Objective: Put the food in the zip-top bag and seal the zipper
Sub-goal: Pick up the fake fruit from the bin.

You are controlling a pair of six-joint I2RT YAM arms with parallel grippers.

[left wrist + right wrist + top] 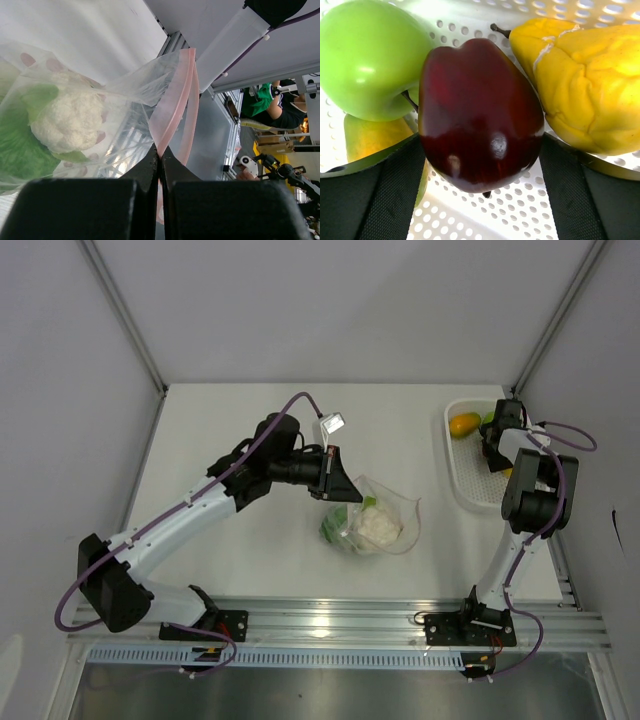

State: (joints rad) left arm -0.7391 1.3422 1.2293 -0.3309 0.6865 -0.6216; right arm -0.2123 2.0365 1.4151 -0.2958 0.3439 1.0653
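Jaws of the left gripper [160, 159] are pressed together on the zipper [172, 107], pinching the pink strip at the mouth of the zip-top bag [125, 90]. The bag lies on the bench [250, 420] with the cauliflower [67, 117] inside.

The likely trouble is at that mouth. It gapes wide beside the pinch, but an arriving fruit could still strike the film, shove the bag along or pull the thin strip free.

A slip is the other risk, since the red apple [480, 95] looks smooth and rounded. It sits well apart from the bag, in the white basket [462, 485]. There the right gripper [481, 142] has its jaws astride it, pads at both flanks. Whether they press I cannot tell. The green apple [365, 55] and yellow fruit [580, 75] crowd close and could be dragged.
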